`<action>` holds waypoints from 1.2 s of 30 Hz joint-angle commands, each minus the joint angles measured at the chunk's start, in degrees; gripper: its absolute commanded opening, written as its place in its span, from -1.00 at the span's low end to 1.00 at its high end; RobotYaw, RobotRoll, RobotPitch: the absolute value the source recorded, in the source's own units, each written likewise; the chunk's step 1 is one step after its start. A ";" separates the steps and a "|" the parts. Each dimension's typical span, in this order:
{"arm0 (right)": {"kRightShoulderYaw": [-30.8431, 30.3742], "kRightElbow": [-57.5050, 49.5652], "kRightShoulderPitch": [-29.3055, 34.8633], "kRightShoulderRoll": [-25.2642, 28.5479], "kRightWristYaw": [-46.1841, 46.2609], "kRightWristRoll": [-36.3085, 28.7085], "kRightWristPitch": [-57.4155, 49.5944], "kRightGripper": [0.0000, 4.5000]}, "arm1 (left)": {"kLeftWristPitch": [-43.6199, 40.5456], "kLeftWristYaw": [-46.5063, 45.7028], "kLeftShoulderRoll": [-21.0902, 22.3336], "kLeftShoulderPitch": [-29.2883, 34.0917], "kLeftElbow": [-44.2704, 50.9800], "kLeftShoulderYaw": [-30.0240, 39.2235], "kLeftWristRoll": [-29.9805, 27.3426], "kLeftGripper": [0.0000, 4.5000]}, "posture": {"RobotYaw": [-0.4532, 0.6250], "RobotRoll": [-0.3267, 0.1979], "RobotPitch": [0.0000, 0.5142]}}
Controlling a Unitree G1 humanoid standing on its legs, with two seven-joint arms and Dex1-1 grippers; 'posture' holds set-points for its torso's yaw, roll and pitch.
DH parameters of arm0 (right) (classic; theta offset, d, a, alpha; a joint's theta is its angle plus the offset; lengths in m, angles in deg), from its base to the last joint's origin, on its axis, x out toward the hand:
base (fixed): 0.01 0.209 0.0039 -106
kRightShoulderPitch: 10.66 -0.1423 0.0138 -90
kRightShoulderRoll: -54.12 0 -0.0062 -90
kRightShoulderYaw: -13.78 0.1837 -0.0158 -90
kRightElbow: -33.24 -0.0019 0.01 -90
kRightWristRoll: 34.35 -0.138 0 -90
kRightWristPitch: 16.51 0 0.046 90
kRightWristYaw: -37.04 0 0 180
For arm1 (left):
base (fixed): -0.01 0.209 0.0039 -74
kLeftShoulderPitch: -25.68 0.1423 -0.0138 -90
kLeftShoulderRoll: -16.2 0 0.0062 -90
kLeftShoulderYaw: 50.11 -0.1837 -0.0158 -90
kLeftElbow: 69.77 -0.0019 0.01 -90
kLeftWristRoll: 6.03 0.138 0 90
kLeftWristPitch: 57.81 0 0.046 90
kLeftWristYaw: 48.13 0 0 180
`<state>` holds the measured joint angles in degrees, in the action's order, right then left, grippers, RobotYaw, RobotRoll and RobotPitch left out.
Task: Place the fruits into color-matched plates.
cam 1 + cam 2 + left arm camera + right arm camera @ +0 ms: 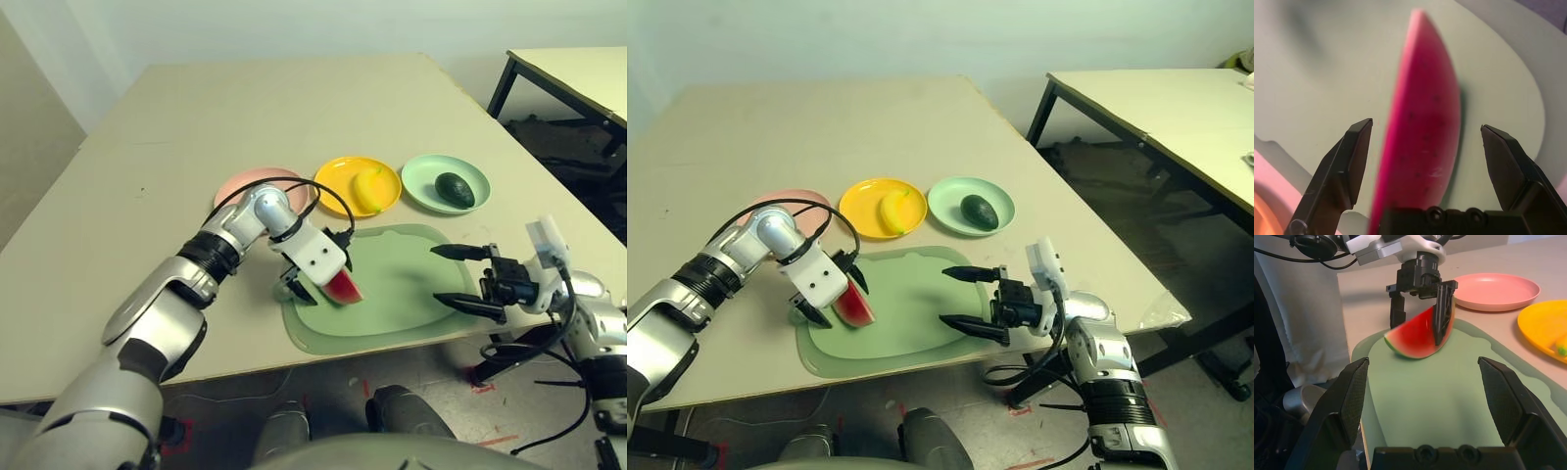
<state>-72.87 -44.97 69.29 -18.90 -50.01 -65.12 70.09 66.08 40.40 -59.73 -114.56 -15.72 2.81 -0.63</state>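
1. On the beige table [294, 108], a large pale green rounded-rectangle mat [411, 294] is lying near the front edge.
2. Left end effector [1420, 308] is straddling the red toy watermelon wedge with green rind [1418, 338] on the mat's left part; fingers [1344, 169] are standing apart on either side, contact unclear.
3. Right end effector [456, 276] is hovering wide open over the mat's right edge, holding nothing.
4. Yellow toy banana [368, 188] is sitting in the bright yellow round plastic plate [338, 176].
5. Dark green roundish toy avocado [455, 189] is sitting in the mint green round plate [419, 179].
6. Pale pink round plate [1498, 291] is lying behind the left arm.
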 commanded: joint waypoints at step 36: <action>-0.94 3.99 -1.39 1.25 0.14 3.78 4.37 1.00 | -2.63 -1.42 2.83 -3.50 -5.67 7.67 1.37 -0.06 | -0.49 0.25 -1.00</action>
<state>-73.44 -42.24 68.99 -17.98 -50.55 -62.56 73.88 63.18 39.51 -57.99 -116.04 -19.60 8.49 0.83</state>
